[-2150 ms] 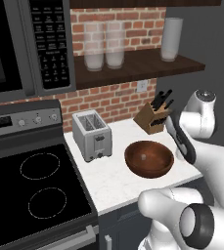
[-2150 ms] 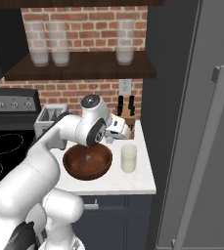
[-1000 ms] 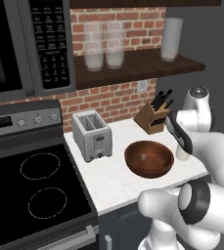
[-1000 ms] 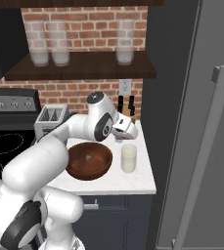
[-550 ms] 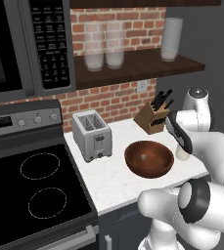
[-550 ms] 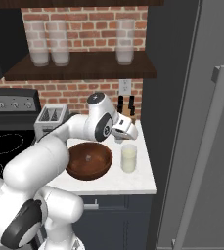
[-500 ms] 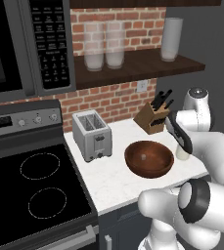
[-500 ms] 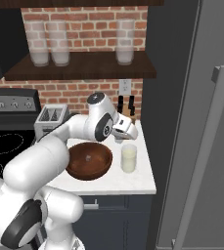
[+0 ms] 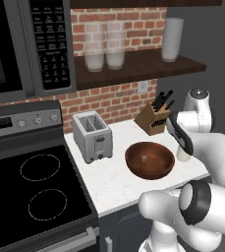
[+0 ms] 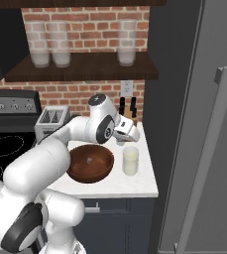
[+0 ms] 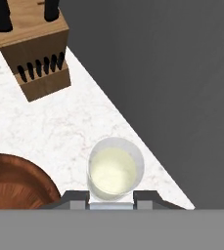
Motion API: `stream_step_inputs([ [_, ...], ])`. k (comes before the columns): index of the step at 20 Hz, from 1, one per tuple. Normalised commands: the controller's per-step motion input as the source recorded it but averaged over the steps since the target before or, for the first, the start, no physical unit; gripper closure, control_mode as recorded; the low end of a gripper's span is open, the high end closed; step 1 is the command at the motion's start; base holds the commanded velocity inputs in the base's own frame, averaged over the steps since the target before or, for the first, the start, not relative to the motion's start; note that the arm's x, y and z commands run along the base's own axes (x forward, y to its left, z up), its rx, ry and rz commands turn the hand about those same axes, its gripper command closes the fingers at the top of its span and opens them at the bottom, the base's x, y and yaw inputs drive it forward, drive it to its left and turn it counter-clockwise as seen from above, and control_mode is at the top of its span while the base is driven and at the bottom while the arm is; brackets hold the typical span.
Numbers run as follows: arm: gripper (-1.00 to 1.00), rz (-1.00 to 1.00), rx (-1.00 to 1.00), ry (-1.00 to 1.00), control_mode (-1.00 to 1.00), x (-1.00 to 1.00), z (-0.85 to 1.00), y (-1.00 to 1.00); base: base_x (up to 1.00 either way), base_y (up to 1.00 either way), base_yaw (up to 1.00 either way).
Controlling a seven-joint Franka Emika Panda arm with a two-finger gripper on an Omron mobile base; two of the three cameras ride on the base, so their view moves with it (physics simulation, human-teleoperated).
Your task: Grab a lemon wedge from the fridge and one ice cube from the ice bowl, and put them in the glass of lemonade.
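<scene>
the ice bowl is sitting on the white counter just left of the glass of lemonade, with a small pale piece lying inside it. the gripper is hovering directly above the glass, its fingertips standing apart at either side of the rim, grasping an ice cube. right of the glass the counter is ending at the closed fridge. a knife block is standing behind the glass.

Toaster: on the white counter, beside the stove.
Knife block: against the brick wall.
Shelf: holds frosted glasses.
</scene>
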Motion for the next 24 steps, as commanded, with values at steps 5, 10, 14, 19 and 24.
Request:
stream_step_inputs([
  [5,1.00,0.00,0.00,0.01,-1.00,0.20,0.00,-0.08,0.00,0.00,0.00],
  [10,1.00,0.00,0.00,0.00,-1.00,0.29,-0.02,0.00,0.00,0.00,0.00],
  [14,1.00,0.00,0.01,0.00,-1.00,0.12,-0.02,-0.04,0.00,0.00,0.00],
  [19,1.00,-0.02,0.13,0.00,-1.00,0.00,-0.22,-0.19,0.00,0.00,0.00],
  [24,1.00,-0.04,0.18,0.00,-1.00,-0.02,-0.23,-0.11,0.00,0.00,0.00],
])
